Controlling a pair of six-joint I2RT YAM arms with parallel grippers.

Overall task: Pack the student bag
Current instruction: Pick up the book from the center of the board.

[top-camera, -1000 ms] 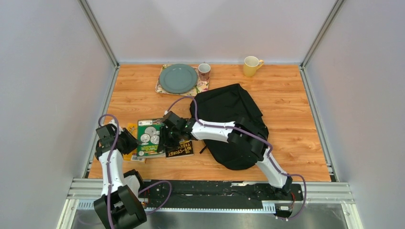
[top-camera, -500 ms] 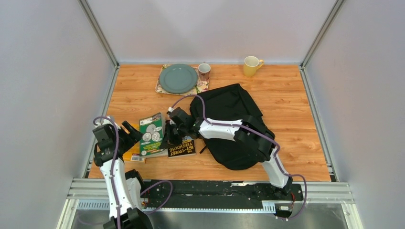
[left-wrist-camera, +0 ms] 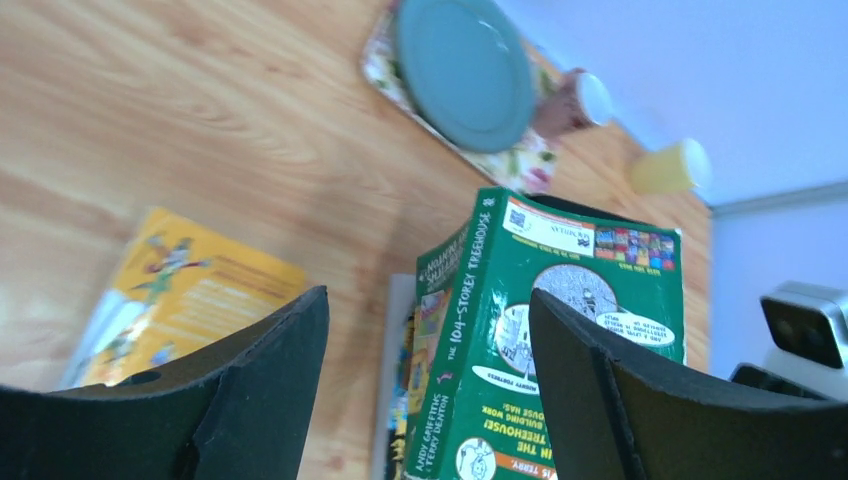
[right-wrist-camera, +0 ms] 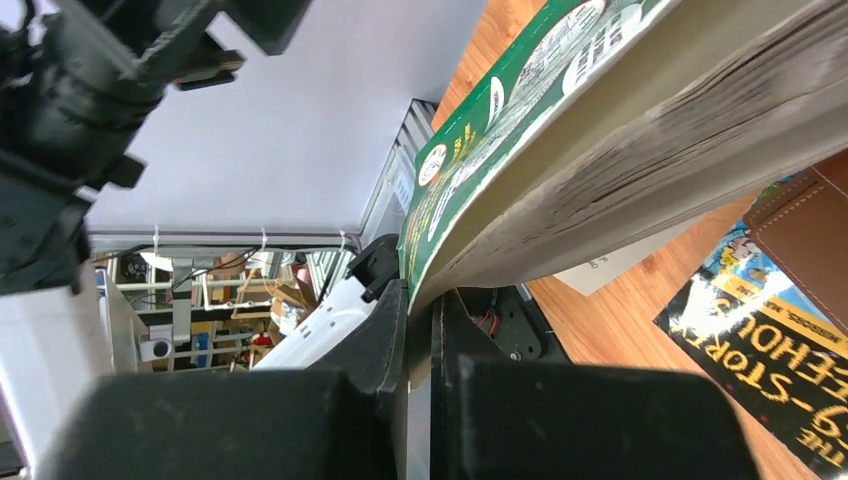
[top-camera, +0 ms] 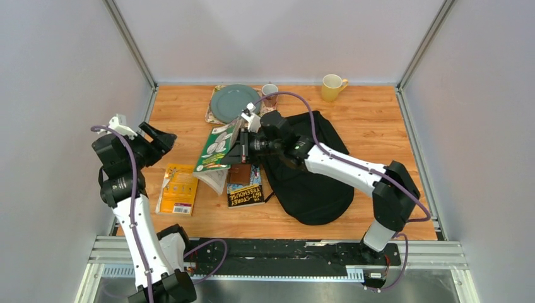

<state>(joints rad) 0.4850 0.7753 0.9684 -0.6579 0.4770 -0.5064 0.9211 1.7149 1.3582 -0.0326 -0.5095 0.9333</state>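
The student bag (top-camera: 310, 197), a large black backpack, lies right of centre, and my right arm reaches across its top. My right gripper (top-camera: 242, 150) (right-wrist-camera: 420, 308) is shut on the edge of a green paperback (top-camera: 217, 148) (right-wrist-camera: 500, 105). The green paperback hangs tilted above the table, left of the bag. My left gripper (top-camera: 159, 136) (left-wrist-camera: 428, 300) is raised at the far left. It is open, with nothing between its fingers, and the green paperback (left-wrist-camera: 560, 330) shows beyond them.
A yellow book (top-camera: 178, 189) (left-wrist-camera: 170, 290) and a black Treehouse book (top-camera: 245, 195) (right-wrist-camera: 770, 350) lie on the table. A brown wallet-like thing (top-camera: 240, 174) rests by the black book. At the back stand a green plate (top-camera: 235, 103), a small mug (top-camera: 270, 92) and a yellow mug (top-camera: 332, 87).
My right gripper closed on the green paperback and lifted it off the table, tilting it up. My left gripper opened, let go and rose away to the left.
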